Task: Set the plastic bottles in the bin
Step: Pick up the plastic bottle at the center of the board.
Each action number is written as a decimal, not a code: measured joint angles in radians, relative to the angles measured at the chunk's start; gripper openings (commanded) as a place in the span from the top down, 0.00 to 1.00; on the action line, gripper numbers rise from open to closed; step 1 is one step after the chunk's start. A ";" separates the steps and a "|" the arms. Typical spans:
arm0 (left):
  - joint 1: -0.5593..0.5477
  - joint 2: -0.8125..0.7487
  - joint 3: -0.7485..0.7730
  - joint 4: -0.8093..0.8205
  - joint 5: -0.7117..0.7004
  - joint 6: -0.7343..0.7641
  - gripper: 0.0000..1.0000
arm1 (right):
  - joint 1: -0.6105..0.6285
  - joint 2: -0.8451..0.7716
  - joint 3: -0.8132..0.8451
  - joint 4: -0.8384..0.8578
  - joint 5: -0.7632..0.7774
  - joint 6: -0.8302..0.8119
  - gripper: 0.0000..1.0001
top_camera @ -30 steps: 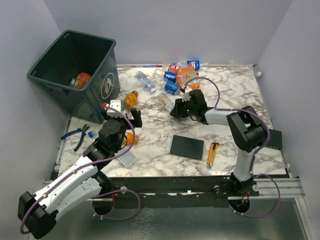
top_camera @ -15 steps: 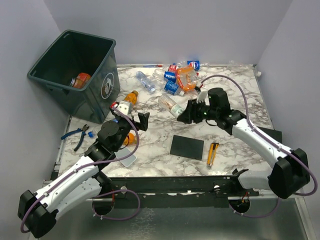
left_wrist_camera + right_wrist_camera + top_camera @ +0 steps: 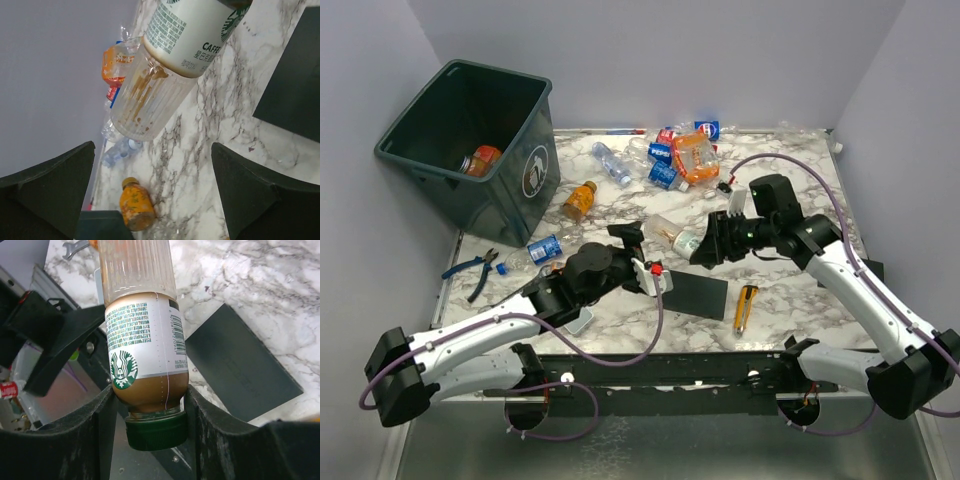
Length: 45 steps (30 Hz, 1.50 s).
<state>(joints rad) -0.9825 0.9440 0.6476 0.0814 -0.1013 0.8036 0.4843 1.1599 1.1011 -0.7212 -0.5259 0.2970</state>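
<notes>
The right pincer (image 3: 712, 244) pinches a coffee bottle (image 3: 680, 238) at its capped end. Its wrist view shows the two fingers (image 3: 67, 440) pressed on either side of the neck, below the label, with brown liquid pooled above the green cap (image 3: 155, 432). From above that cap is hidden behind the pincer, and the clear ribbed end and part of the label stick out toward the left pincer (image 3: 642, 258). The left pincer is spread wide, with nothing between its fingers (image 3: 50, 190). Its own camera looks along the ribbed end, streaked brown, and cuts the label off at the top edge. No view settles whether the bottle touches the tabletop (image 3: 800, 150). It sits over the middle, just beyond the black pad (image 3: 698, 295).

The bin (image 3: 540, 140) stands at the far left corner, well apart from the held bottle, with a lone bottle (image 3: 482, 158) inside — that bottle seen only from above. Also in that view:
- a pile of bottles (image 3: 680, 152) at the far edge
- a yellow knife (image 3: 745, 308) right of the pad
- pliers (image 3: 475, 268) at the left edge
- a blue-labelled bottle (image 3: 542, 250) beside them

An orange bottle (image 3: 580, 200) lies near the bin. The right wrist view catches a grey tool tip (image 3: 75, 247), cut off at the top — too little to name.
</notes>
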 measured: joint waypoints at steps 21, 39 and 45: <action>-0.067 0.220 0.160 -0.014 -0.022 0.338 0.35 | 0.016 -0.016 0.044 -0.065 -0.178 -0.013 1.00; -0.078 0.161 0.154 0.016 0.049 0.129 0.85 | 0.017 -0.074 0.142 -0.020 -0.196 0.012 0.00; -0.078 0.106 0.131 0.061 0.168 -0.137 0.88 | 0.020 -0.230 0.129 0.098 -0.046 0.049 0.00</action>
<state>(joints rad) -1.0607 1.0504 0.7784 0.1429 0.0666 0.6666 0.5041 0.9302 1.2304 -0.6235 -0.5716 0.3462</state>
